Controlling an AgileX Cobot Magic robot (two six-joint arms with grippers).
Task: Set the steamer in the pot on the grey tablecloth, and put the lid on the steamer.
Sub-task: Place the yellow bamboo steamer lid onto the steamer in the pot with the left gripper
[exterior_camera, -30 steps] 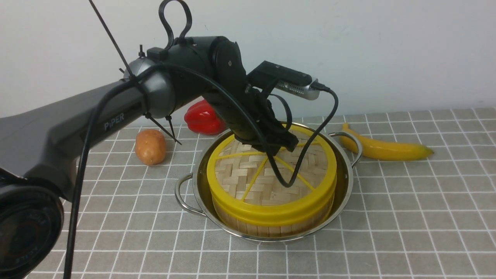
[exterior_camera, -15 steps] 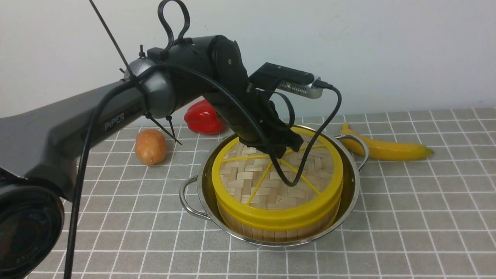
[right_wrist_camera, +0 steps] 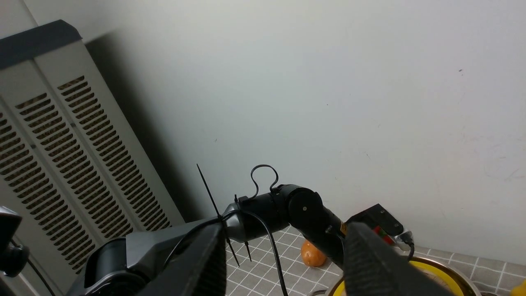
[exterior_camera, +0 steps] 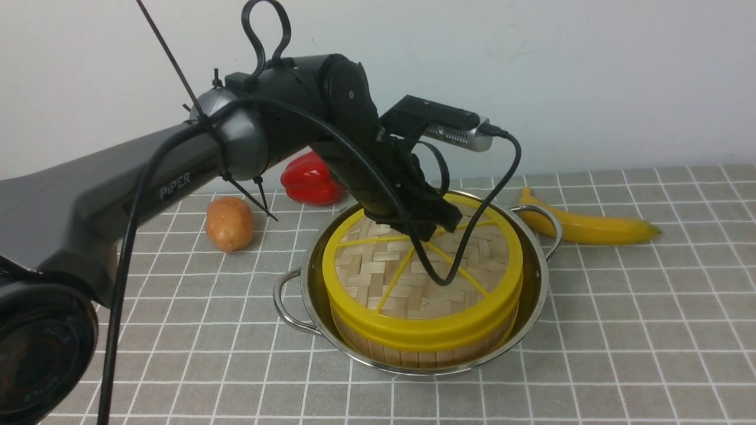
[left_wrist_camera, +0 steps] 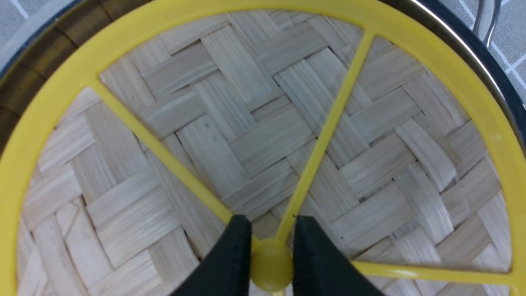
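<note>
1. A brown potato [exterior_camera: 229,223] lies near a red bell pepper [exterior_camera: 310,180].
2. A yellow banana [exterior_camera: 585,227] lies well apart from both.
3. A beige louvred cabinet [right_wrist_camera: 61,144] stands against the white wall [exterior_camera: 590,77].

Your left arm [exterior_camera: 177,171]: glossy black and dark grey shell.
You'll see white PiPER lettering [exterior_camera: 175,185], a black cable [exterior_camera: 126,254] strapped on by zip ties [exterior_camera: 169,59], and a silver-black wrist camera [exterior_camera: 440,123].
</note>
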